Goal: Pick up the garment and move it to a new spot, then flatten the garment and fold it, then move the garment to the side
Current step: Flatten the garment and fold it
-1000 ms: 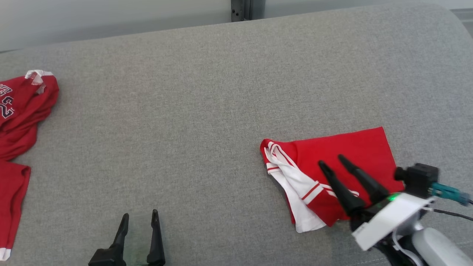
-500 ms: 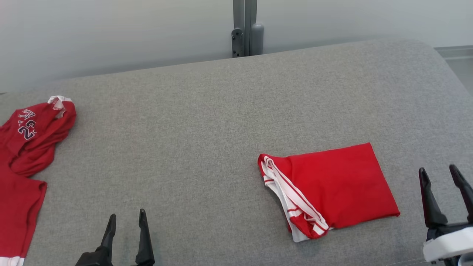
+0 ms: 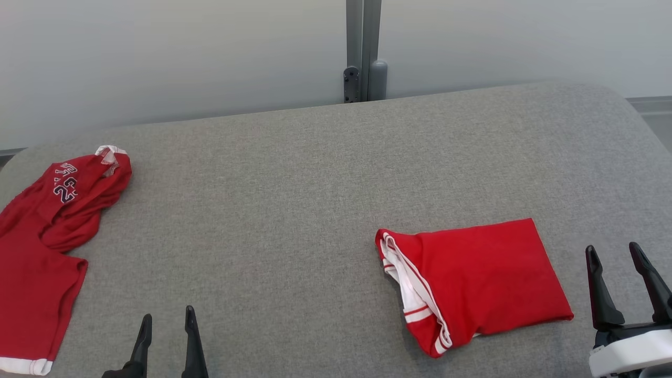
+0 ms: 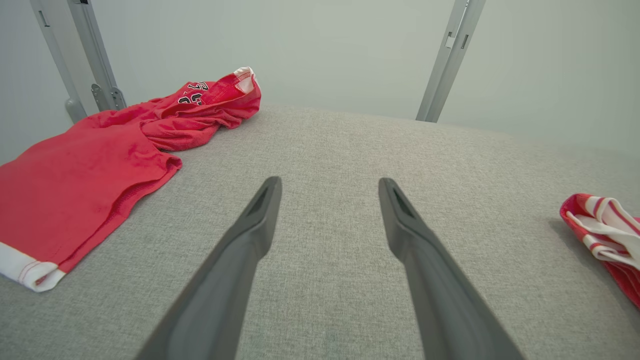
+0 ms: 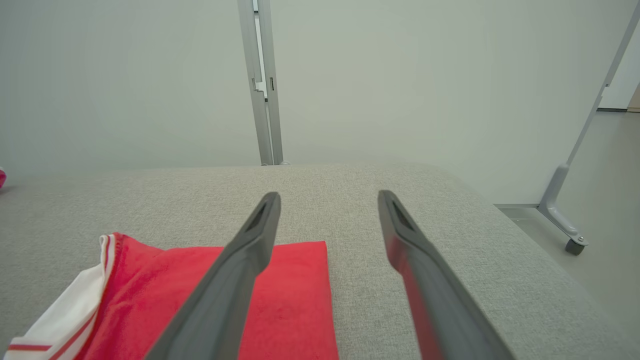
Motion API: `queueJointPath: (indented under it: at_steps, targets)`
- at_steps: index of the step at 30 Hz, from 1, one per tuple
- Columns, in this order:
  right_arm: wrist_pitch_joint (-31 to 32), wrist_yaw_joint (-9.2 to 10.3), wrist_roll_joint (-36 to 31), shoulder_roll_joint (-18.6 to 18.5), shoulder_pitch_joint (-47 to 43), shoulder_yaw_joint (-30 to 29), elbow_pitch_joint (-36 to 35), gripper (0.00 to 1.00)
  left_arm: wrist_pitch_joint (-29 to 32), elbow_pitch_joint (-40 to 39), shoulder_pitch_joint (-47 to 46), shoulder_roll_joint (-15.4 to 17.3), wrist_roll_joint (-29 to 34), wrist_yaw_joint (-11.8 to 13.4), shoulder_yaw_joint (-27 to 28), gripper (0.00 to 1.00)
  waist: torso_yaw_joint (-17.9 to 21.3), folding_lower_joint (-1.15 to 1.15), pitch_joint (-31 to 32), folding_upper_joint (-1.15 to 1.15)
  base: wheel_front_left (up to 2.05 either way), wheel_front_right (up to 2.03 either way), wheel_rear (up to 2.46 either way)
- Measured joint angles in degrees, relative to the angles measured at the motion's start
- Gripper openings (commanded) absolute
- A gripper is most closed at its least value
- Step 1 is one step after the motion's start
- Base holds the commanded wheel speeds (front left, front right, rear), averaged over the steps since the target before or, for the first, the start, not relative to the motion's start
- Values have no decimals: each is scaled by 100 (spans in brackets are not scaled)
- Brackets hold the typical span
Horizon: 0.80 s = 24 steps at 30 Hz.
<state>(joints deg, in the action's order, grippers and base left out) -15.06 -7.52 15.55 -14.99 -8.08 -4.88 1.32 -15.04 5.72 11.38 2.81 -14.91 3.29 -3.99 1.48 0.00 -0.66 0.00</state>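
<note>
The garment [image 3: 483, 278], red with white striped trim, lies folded into a flat rectangle on the right part of the grey padded surface [image 3: 273, 210]. Its trimmed end [image 4: 605, 235] faces left. My right gripper [image 3: 612, 248] stands open just right of it, apart from the cloth and holding nothing. In the right wrist view the garment [image 5: 290, 300] lies under and left of that gripper [image 5: 328, 195]. My left gripper [image 3: 167, 315] is open and empty at the near edge; from its wrist, the gripper [image 4: 330, 181] points over bare fabric.
A second red jersey [image 3: 47, 247] with dark numbers lies crumpled at the far left, also in the left wrist view [image 4: 100, 170]. A metal post [image 3: 362, 52] stands behind the surface against a pale wall. The surface rounds off at the right, with floor and a wheeled frame leg [image 5: 565, 225] beyond.
My right gripper has drawn back off the folded garment to its right, leaving it lying flat. The head camera has tilted up, shifting the whole picture down. The left gripper sits lower in the picture.
</note>
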Motion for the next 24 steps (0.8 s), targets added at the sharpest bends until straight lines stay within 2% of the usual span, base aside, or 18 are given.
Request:
queueJointPath:
  at_steps: [4,5,6,7,10,11,16,19,24]
  targets:
    - [0,0,-43,36,21,26,-27,100,0,-56,-1,0,35,-24,2,100,-59,0,-11,0,0,0,0]
    - [-1,0,-55,35,41,75,-12,92,0,-65,-4,0,40,-27,4,100,-71,0,-26,0,0,0,0]
    - [-1,0,-60,30,70,147,46,32,0,-70,-13,0,43,-35,-1,100,-84,0,-48,0,0,0,0]
    - [-1,0,-76,26,114,231,115,0,0,-79,-34,1,44,-37,-8,100,-97,0,-80,0,0,0,0]
    - [-1,0,-138,31,454,563,426,0,-1,-132,-233,1,69,-44,-67,100,-137,0,-240,0,0,0,0]
    - [-1,0,-235,71,776,779,768,0,0,-168,-427,1,70,-30,-137,100,-164,0,-382,0,0,0,0]
    - [-1,0,-441,344,1597,1445,1552,0,0,-171,-776,0,87,5,-347,100,-234,0,-792,0,0,0,0]
    - [-1,0,-485,399,1796,1872,1784,0,0,-156,-861,0,92,24,-389,100,-291,0,-1010,0,0,0,0]
    - [-1,0,-501,381,1803,2435,1785,0,0,-136,-912,0,92,51,-374,100,-435,0,-1213,0,0,0,0]
